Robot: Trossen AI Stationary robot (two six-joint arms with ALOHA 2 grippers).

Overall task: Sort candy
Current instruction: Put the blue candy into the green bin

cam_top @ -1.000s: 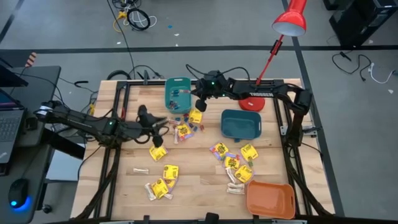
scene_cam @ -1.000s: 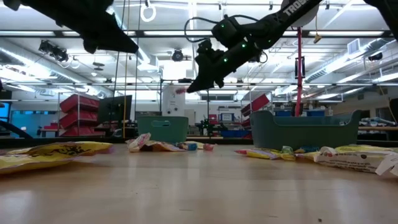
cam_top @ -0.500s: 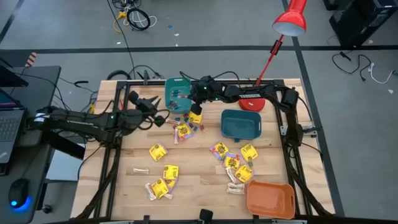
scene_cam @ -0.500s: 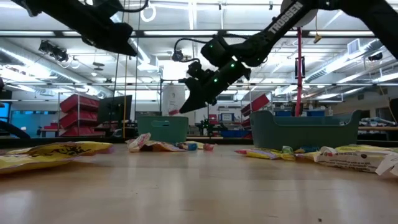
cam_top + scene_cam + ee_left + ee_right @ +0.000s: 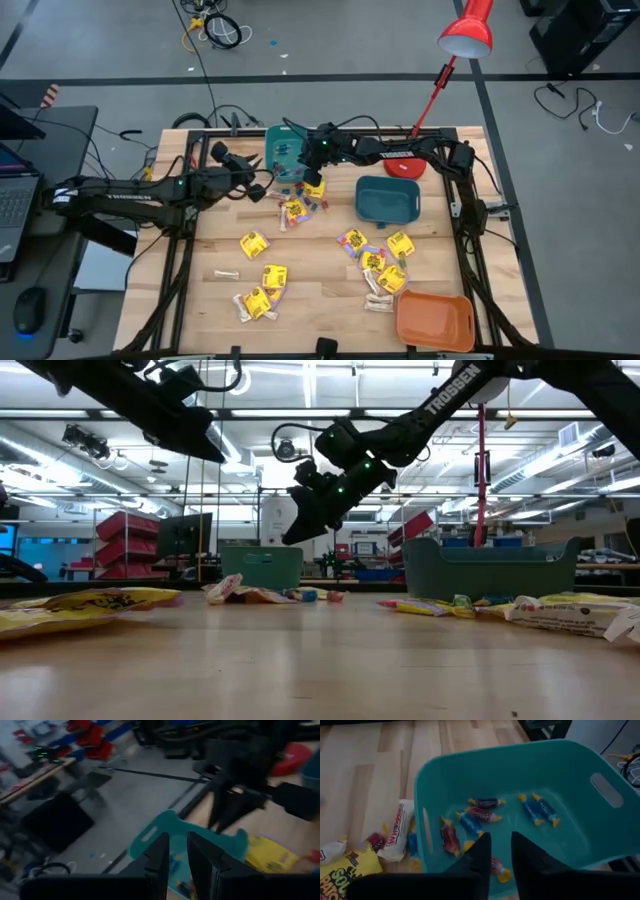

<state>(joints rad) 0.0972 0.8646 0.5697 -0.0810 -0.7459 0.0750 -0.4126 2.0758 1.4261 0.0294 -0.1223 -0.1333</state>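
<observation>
Over the light teal bin [image 5: 285, 150] at the far side of the wooden counter [image 5: 320, 285], the right claw [image 5: 300, 163] hangs above the bin's interior, its two dark fingers [image 5: 475, 857] a narrow gap apart with nothing between them. Several small wrapped blue and red candies [image 5: 480, 814] lie on the bin's floor, seen through that gap in the right wrist view. Just outside the bin's near wall lie a pale stick-shaped Whoppers packet [image 5: 396, 831], more small wrapped pieces and a yellow Sour Patch packet [image 5: 347, 870]. To the bin's left, the left claw [image 5: 262, 180] is raised above the counter, reaching toward the bin; its fingers [image 5: 200, 860] stand slightly apart and hold nothing. From the low view both arms hang clear above the counter top, the right claw [image 5: 292, 532] above the bin's rim [image 5: 262, 552]. The remaining candy is spread across the counter: yellow square packets [image 5: 254, 244] at centre left, a cluster of yellow packets and pale sticks [image 5: 380, 265] at centre right, and a mixed group [image 5: 300, 207] just in front of the light teal bin. A darker teal bin [image 5: 388, 200] sits to the right, an orange bin [image 5: 434, 320] at the near right corner, and a red lamp [image 5: 466, 32] rises from the far right.
</observation>
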